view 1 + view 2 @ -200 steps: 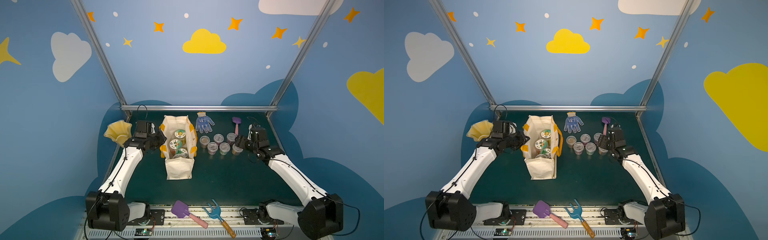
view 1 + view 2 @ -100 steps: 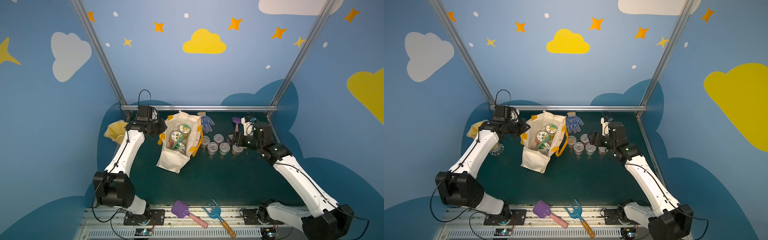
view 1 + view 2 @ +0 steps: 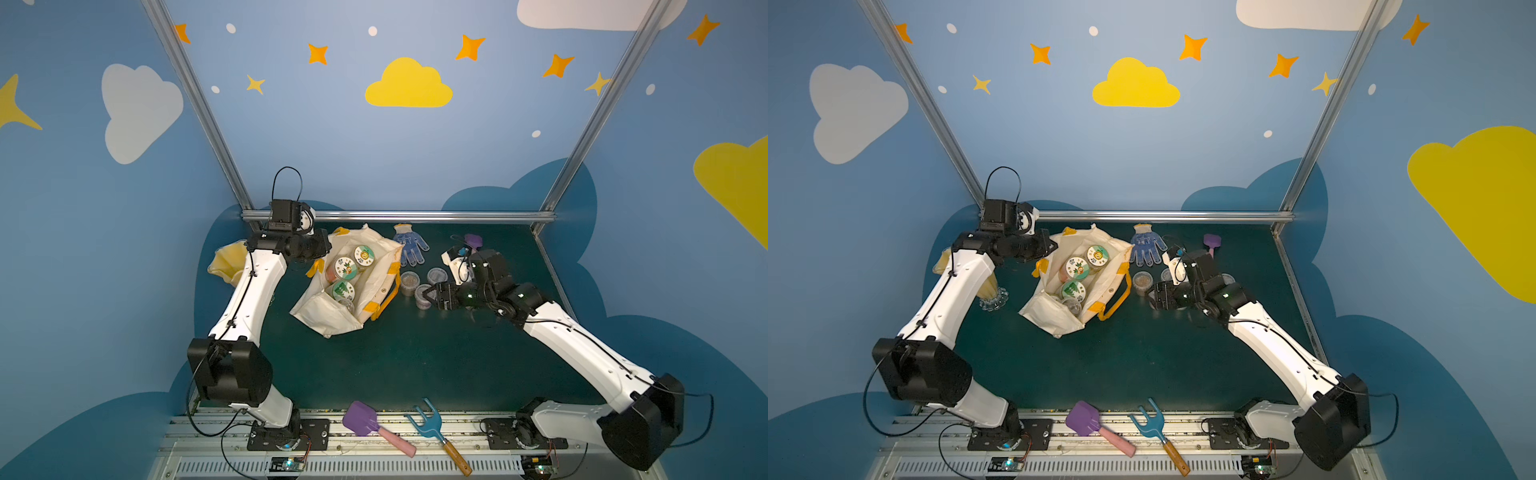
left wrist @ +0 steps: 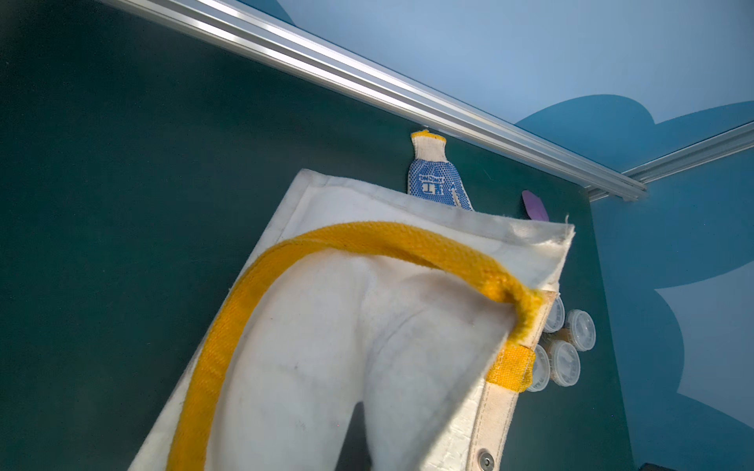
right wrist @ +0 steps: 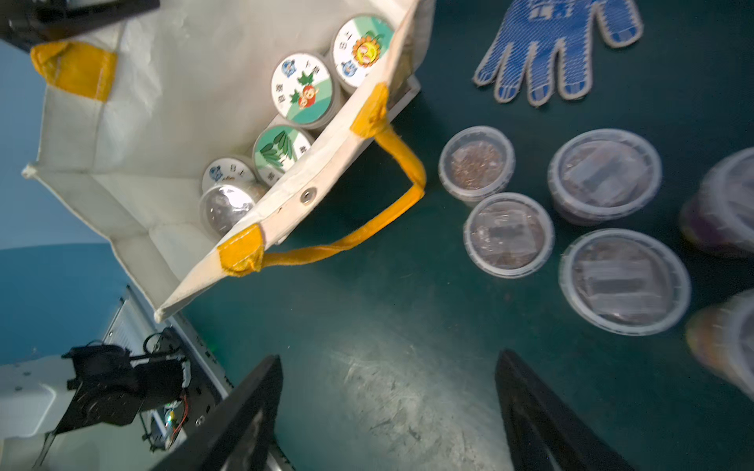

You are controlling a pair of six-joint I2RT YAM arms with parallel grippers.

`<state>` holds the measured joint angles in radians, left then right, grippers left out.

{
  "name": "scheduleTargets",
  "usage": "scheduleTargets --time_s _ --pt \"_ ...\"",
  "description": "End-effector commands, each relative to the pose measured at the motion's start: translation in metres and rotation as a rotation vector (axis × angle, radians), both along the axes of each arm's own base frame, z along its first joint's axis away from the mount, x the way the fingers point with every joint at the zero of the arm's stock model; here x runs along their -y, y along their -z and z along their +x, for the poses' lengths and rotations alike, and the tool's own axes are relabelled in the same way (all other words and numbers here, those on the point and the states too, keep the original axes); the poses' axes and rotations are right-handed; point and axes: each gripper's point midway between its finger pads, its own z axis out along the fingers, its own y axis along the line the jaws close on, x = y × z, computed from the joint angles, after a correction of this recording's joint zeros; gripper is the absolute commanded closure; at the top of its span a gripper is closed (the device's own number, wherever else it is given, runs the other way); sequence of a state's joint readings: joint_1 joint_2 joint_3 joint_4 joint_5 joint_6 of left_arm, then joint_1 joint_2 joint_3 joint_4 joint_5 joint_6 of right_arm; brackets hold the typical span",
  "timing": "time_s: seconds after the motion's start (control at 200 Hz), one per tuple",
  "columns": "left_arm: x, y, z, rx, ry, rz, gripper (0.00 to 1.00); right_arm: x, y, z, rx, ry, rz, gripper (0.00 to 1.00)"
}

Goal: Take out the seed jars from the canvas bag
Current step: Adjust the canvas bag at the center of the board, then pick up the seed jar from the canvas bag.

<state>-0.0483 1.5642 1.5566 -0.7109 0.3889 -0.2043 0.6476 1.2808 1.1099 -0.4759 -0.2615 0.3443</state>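
Observation:
The cream canvas bag (image 3: pixel 328 316) with orange-yellow handles is tipped up and turned, its mouth facing up. My left gripper (image 3: pixel 326 248) is shut on the bag's far-left rim; in the left wrist view the bag's cloth (image 4: pixel 310 334) fills the lower middle of the frame. Inside stand three seed jars with pictured lids (image 5: pixel 302 87), with a small clear cup (image 5: pixel 224 206) beside them. Several small seed cups (image 5: pixel 508 234) stand on the table right of the bag. My right gripper (image 5: pixel 387 407) hangs open and empty above the bare mat between the bag and those cups (image 3: pixel 409 280).
A yellow ruffled vase (image 3: pixel 226 259) stands behind my left arm. A blue dotted glove (image 3: pixel 409 245) and a purple scoop (image 3: pixel 473 240) lie near the rear rail (image 3: pixel 399 216). A purple shovel (image 3: pixel 361 417) and a blue rake (image 3: pixel 432 424) lie on the front edge.
My left arm has risen with the bag's rim, tipping and turning the bag. My right gripper has moved left from the far-right cups toward the bag and stays open.

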Motion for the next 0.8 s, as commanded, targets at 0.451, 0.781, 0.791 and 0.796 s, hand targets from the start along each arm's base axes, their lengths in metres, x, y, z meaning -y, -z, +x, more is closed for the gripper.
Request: scheduleTargets --time_s 0.451,0.781,0.791,0.796 --pt "0.038 -0.023 -0.042 0.201 0.16 -0.016 0.96 -0.125 0.0 -0.053 -0.054 -0.285 0.087 0.21" --pt "0.048 -0.012 -0.057 0.21 0.18 -0.048 0.96 -0.176 0.05 -0.065 -0.151 -0.367 0.046 0.22" --pt "0.048 -0.012 -0.058 0.211 0.18 -0.048 0.96 -0.177 0.051 -0.065 -0.153 -0.369 0.045 0.22" --pt "0.048 -0.012 -0.058 0.212 0.18 -0.048 0.96 -0.178 0.052 -0.066 -0.155 -0.371 0.044 0.22"
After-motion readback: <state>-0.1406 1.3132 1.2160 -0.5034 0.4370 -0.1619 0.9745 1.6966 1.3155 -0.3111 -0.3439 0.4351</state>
